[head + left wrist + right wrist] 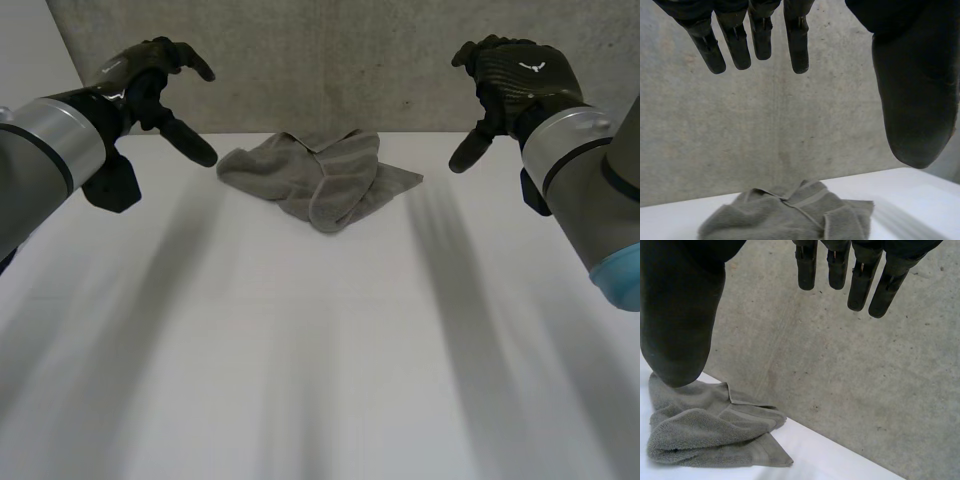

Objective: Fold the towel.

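The crumpled grey terry towel (315, 180) is lying bunched at the far side of the white table (300, 360), close to the grey concrete wall (330, 60). The black left hand (150, 80) and the black right hand (510, 75) are hovering on either side of it, well apart from the cloth. Each is holding its fingers relaxed and its thumb spread wide, gripping nothing (probably a ready stance for reaching in from both flanks). The towel is doubling over itself, so its corners are hard to pick out. The right thumb (680, 315) is covering part of it in the right wrist view.
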